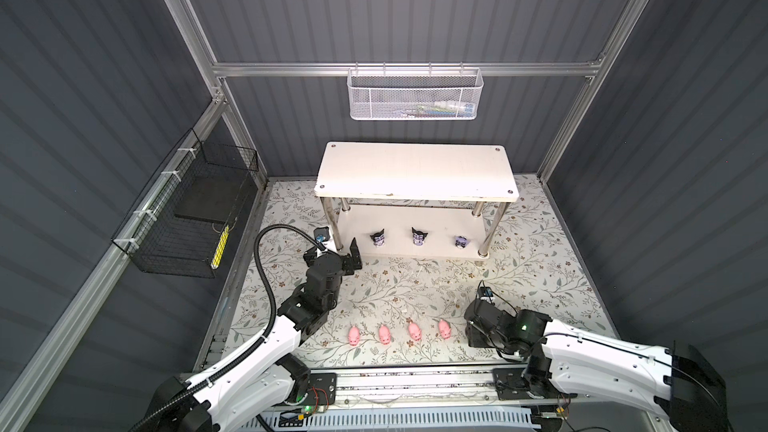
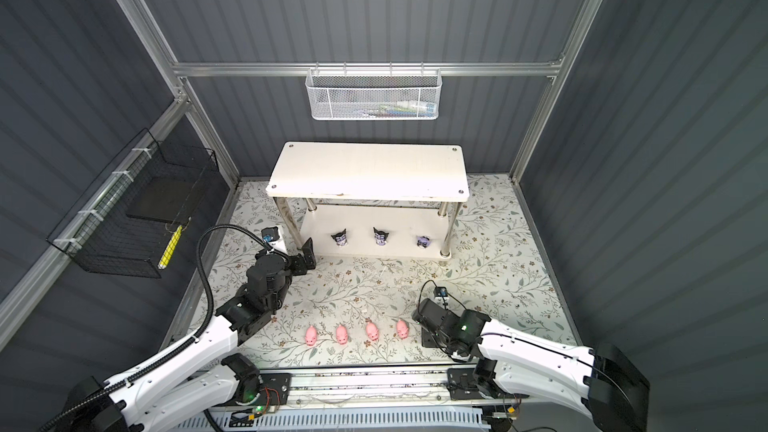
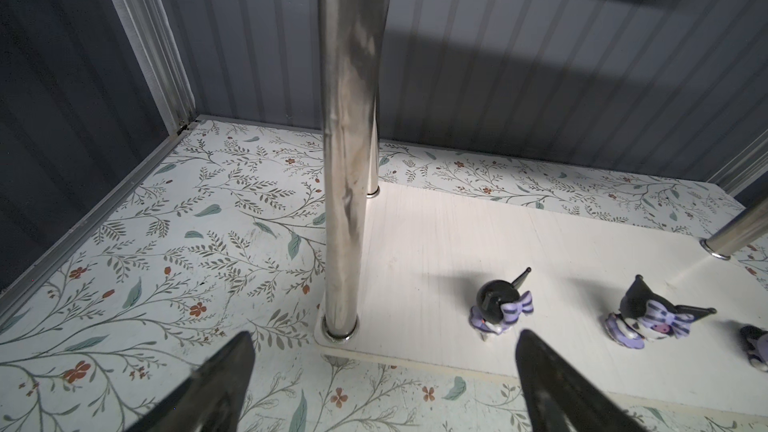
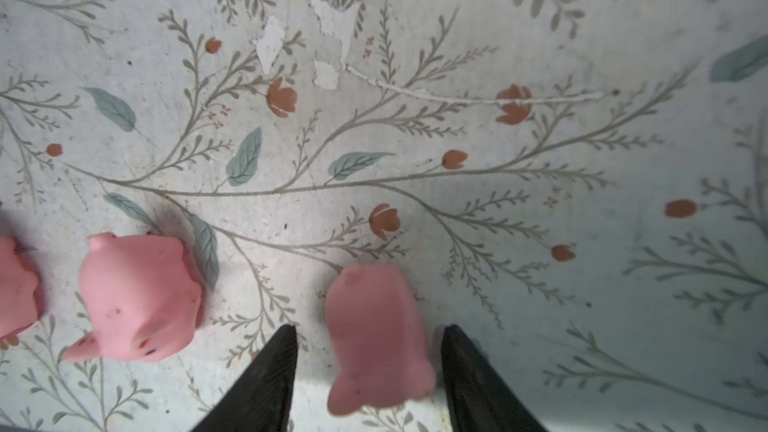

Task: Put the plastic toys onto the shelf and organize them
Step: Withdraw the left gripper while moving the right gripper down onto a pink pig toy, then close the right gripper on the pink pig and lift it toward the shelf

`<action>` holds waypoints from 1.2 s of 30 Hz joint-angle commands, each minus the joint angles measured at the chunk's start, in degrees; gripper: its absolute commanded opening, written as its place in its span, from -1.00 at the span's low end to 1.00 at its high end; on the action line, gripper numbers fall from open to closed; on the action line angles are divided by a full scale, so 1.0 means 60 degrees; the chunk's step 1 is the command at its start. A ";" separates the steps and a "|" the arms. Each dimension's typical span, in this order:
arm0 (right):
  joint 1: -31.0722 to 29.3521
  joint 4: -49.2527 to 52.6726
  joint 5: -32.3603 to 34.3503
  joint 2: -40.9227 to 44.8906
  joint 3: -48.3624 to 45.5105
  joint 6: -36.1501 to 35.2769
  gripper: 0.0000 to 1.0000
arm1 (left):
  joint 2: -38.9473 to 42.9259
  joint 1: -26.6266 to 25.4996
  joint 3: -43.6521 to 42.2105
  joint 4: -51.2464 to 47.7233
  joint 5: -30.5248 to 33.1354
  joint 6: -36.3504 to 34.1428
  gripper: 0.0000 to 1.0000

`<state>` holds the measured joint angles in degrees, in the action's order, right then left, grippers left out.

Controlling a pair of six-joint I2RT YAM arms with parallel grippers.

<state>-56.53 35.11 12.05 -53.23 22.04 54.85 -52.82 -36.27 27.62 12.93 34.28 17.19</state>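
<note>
Right claw point(image 4: 371, 328) stands half-open, low over the near right part of the floral tabletop point(image 1: 540, 284). Its two black fingers point(image 4: 266, 384) straddle a pink pig point(image 4: 376, 351). That pig lies lengthwise between them, its eared end deep in the claw and its rump poking out past the fingertips. A clear gap shows on one side. On the other, the finger sits almost against an ear, and whether it touches cannot be told. The pig looks blurred, and in both top views it is hidden under the arm's wrist.

Left claw point(image 3: 384, 333) is spread wide and holds nothing. It hangs low at the near left leg point(image 3: 345, 160) of the shelf, and its fingers reach to either side of that corner.

Far and central stands the white shelf point(image 1: 415, 168) point(image 2: 370, 168), with its upper board bare. Along the near edge of its lower board point(image 3: 457, 243), three dark pointed-eared figures stand in a spaced row point(image 1: 378, 238) point(image 1: 418, 237) point(image 1: 460, 241), also seen at point(image 2: 341, 238) point(image 2: 380, 237) point(image 2: 422, 241). The leftmost one point(image 3: 500, 309) is just beyond one left fingertip.

Four more pink pigs form a near row on the tabletop point(image 1: 354, 335) point(image 1: 384, 334) point(image 1: 414, 331) point(image 1: 444, 329). They are well apart from the shelf, and the rightmost is just beside the right claw.
</note>
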 commanded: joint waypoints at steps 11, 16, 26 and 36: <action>-0.0054 0.0104 0.0488 -0.0271 0.0103 0.0233 -0.50 | -0.0087 0.0083 -0.0032 0.0336 -0.0153 0.0038 0.95; -0.0095 0.1124 0.0664 0.0025 0.0831 0.0131 -0.50 | -0.0226 0.0098 -0.0032 0.0463 -0.0205 0.0035 0.95; -0.0085 0.4992 0.1783 0.0014 0.5523 -0.0581 -0.44 | -0.0501 0.0113 -0.0032 0.0920 -0.0399 0.0050 0.95; 0.0188 0.6726 0.2634 -0.2358 1.1692 -0.2795 -0.42 | -0.0880 0.0157 -0.0233 0.1451 -0.0587 0.0123 0.95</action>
<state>-56.27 70.13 24.51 -64.71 86.43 43.99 -57.84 -35.79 27.11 19.53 31.40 17.23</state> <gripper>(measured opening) 0.289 0.977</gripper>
